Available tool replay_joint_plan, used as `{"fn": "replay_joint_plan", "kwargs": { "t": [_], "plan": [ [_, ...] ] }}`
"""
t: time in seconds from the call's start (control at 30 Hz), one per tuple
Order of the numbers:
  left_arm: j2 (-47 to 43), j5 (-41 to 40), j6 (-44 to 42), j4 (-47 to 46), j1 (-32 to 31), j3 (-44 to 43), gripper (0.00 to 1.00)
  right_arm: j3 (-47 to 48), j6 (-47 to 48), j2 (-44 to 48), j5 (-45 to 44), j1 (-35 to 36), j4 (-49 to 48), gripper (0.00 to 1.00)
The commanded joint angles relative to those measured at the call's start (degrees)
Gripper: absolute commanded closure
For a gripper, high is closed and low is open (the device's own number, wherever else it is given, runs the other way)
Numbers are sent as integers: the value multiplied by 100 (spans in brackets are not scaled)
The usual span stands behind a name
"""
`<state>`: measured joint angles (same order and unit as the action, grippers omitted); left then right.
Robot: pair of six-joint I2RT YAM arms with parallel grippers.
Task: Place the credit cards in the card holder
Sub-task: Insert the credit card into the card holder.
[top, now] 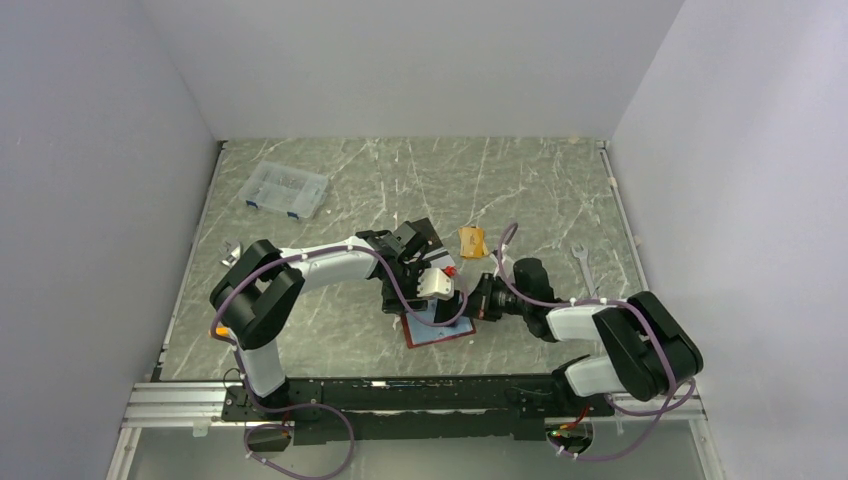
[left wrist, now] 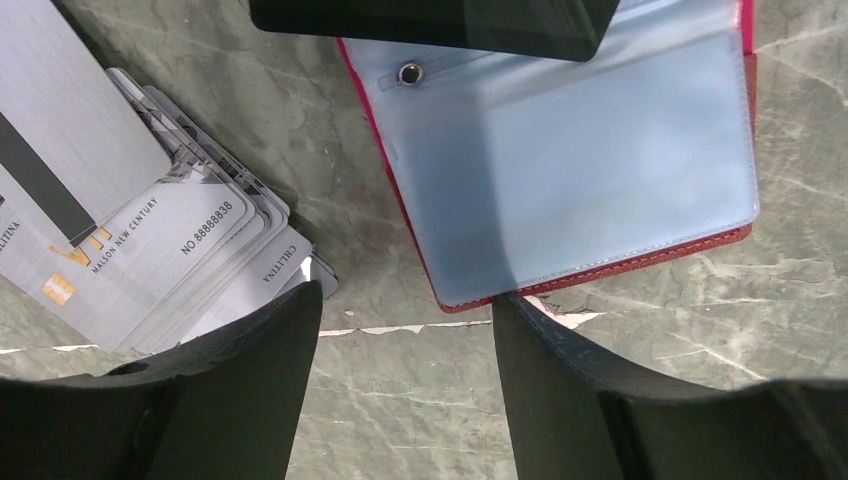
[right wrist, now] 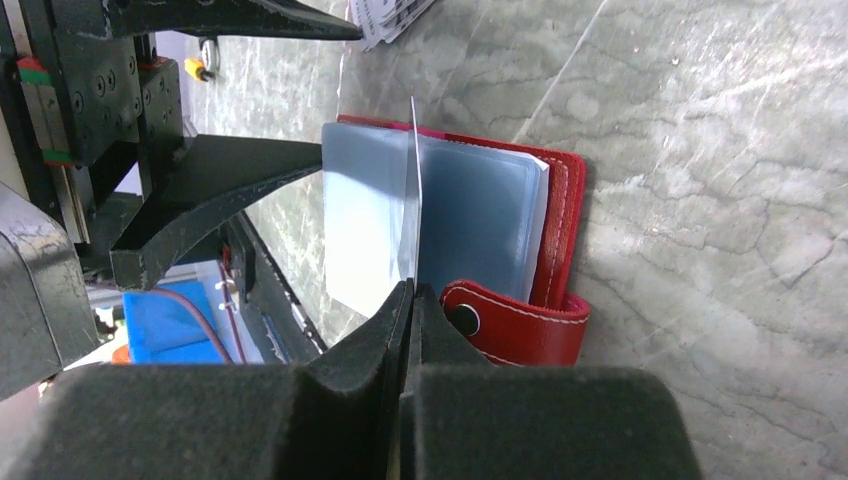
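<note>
On our grey-green marbled worktop [top: 330, 190], near the middle of the near edge, our left claw [left wrist: 405, 310] hangs wide and empty. Our right claw [right wrist: 410, 290] pinches one pale sleeve of the open dark-red leather card holder [left wrist: 570, 190] lying there. A fanned stack of grey-white plastic credit cards [left wrist: 150, 250] lies just beside it, not touching.

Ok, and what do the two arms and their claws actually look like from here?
The left arm and right arm share bulky black joints, white link shells and looping purple cables. The left claw has matte black curved fingers; the right claw has black fingers tapering to thin tips.
</note>
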<state>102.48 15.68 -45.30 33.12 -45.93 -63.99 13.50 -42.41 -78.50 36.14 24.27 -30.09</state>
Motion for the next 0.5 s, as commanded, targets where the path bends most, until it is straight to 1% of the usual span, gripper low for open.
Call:
{"fn": "replay_joint_plan", "kwargs": {
  "t": [0.0,0.17,0.3,0.47],
  "plan": [
    [185,-493,-130,-296,75,174,32,-201,-84,-85,227,12,-430,100],
    [198,-507,-138,-244,67,145,35,-278,-166,-194,379,17,-639,100],
    [207,-518,-161,-184,59,122,38,-343,-422,-483,585,4,-1242,100],
    [212,-531,-189,-122,44,142,41,-296,-589,-797,730,-11,-1583,100]
  ]
}}
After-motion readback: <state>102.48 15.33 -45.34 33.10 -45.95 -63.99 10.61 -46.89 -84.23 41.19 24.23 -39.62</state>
